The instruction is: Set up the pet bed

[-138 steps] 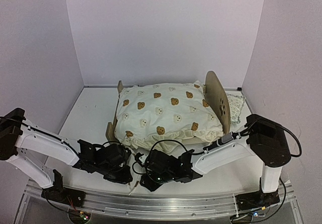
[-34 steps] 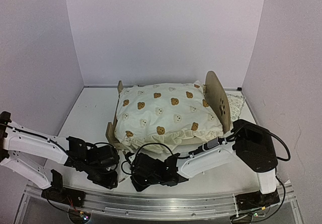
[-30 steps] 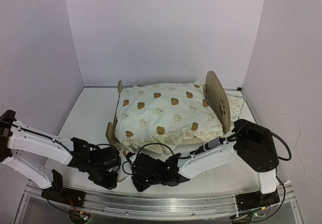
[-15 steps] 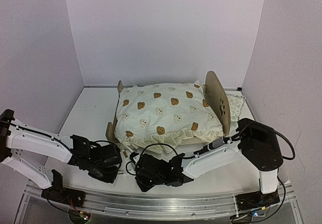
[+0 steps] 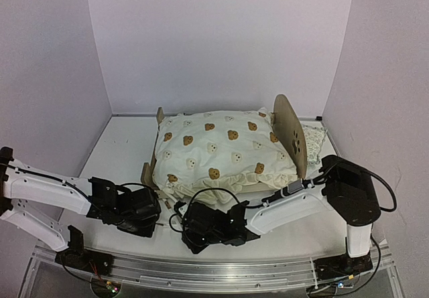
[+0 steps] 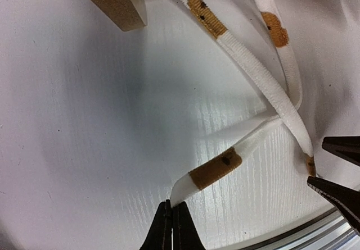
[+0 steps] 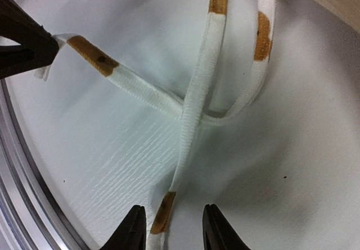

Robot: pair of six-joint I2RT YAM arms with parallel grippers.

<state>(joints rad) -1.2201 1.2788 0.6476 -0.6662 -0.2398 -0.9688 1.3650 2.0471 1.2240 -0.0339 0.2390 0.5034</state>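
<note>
Plywood shows at the ends and along the near side of the pet bed [image 5: 289, 132]. It stands mid-table [image 5: 120, 152] with its headboard on the right arm's side, and the bear-print quilt [image 5: 224, 152] is puffed over the whole top. A patterned pillow [image 5: 314, 137] sits wedged behind the headboard, away from both arms. From the top camera you only get both wrists crowded low at the bed's near side, their fingers lost under the black housings. The wrist cameras give you what it cannot. Two cream ties [image 7: 194, 104] with brown patches trail from the bed's near edge, just past a wooden bed leg [image 6: 112, 3], and cross on the table. Your left gripper [image 6: 171, 223] has its jaws pressed together, pinching the end of one tie. Your right gripper [image 7: 171, 227] has its jaws apart, with the other tie's end lying loose between them.
</note>
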